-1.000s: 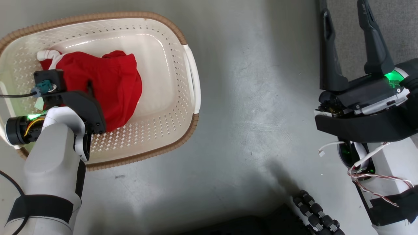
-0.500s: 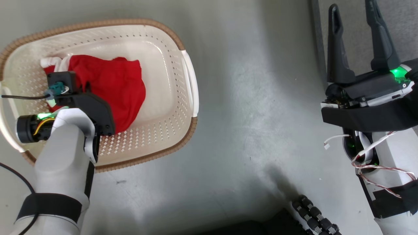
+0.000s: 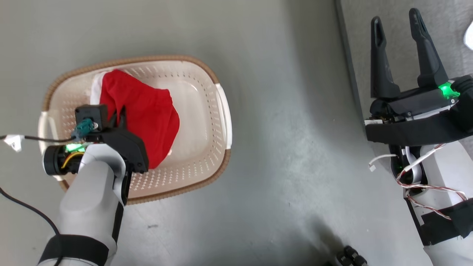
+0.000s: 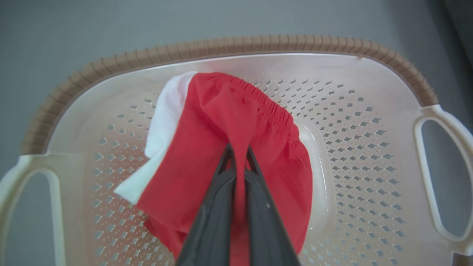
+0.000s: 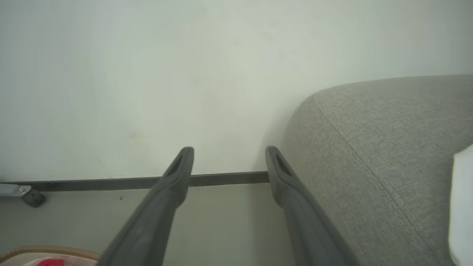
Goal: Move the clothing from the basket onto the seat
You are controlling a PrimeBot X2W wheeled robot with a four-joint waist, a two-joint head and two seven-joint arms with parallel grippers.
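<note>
Over basket (image 3: 218,168), left gripper (image 4: 238,149) with jaws together, clamped on a fold of red garment (image 4: 207,122). Cloth bunched at the pinch, spread below inside the basket walls, white piece (image 4: 166,107) tucked along its 9 o'clock side. At 3 o'clock of head view, right gripper (image 3: 395,16) with jaws apart, empty, above the sofa (image 5: 388,147) edge. Basket on grey floor (image 3: 288,111), well apart from sofa.

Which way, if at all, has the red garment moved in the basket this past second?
Yes. Judged against the basket, the red garment has drawn up toward the far rim, pinched in the left gripper.
</note>
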